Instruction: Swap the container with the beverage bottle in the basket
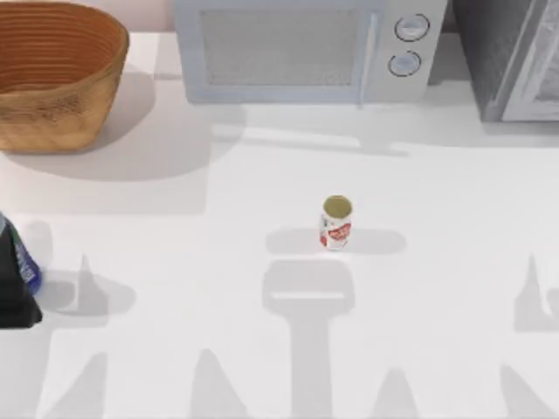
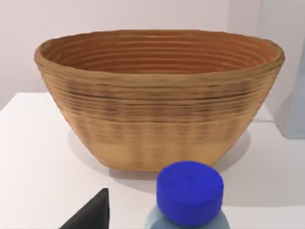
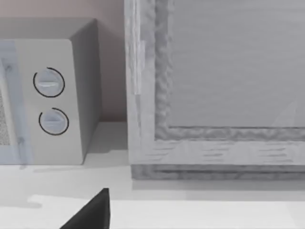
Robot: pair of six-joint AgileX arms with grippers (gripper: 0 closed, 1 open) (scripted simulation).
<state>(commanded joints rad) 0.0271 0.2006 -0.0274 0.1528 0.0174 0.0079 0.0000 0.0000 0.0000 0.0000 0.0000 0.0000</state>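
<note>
The container (image 1: 336,223), a white can with red marks and a gold top, stands upright alone in the middle of the table. At the table's left edge the beverage bottle (image 1: 25,262) stands with its blue cap (image 2: 189,191) close under the left wrist camera. My left gripper (image 1: 14,292) sits around it, open, and one dark finger (image 2: 93,214) stays apart from the bottle's side. The wicker basket (image 1: 52,113) stands at the back left, beyond the bottle, and its inside looks bare in the left wrist view. My right gripper (image 3: 152,225) is parked off the right side, open and holding nothing.
A microwave (image 1: 297,48) stands along the back edge at the centre. A grey cabinet (image 1: 515,57) fills the back right corner. White tabletop spreads around the can on all sides.
</note>
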